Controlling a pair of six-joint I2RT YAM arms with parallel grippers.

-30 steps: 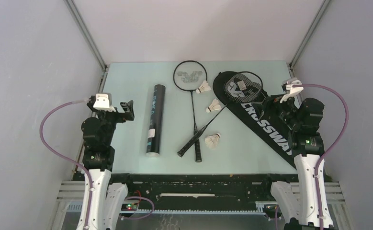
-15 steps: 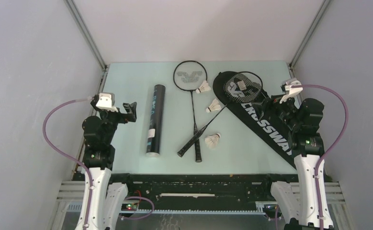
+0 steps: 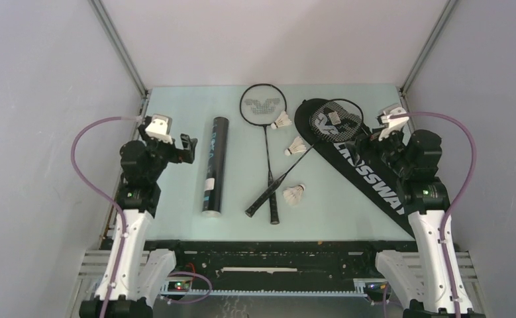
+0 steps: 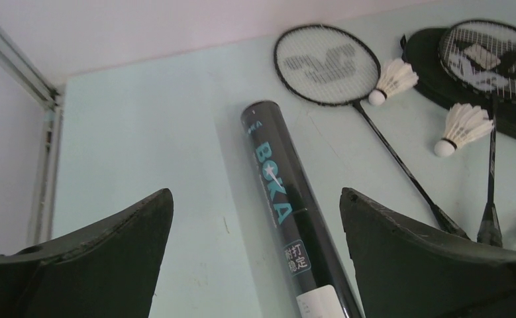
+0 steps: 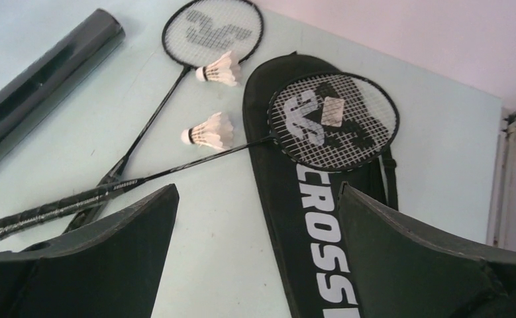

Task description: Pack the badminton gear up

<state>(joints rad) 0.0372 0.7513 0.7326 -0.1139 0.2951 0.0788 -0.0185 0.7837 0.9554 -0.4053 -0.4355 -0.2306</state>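
**While nothing is packed, both grippers gape empty**

Left gripper (image 4: 255,192) and right gripper (image 5: 258,188) hang spread. Tube (image 3: 214,165) lies well left of the bag (image 3: 367,175). One racket (image 3: 335,121) rests its head on the bag, with shuttlecocks (image 3: 299,146) just left. Risk: tugging the bag dumps that racket and scatters the shuttlecocks.

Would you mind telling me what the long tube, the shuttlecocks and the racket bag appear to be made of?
The tube: glossy black plastic or coated card, judging by its sheen and printed lettering. The shuttlecocks: white feathers, fanned and ribbed, on a rounded white base, possibly cork. The bag: matte black fabric, probably nylon, with printed white letters.
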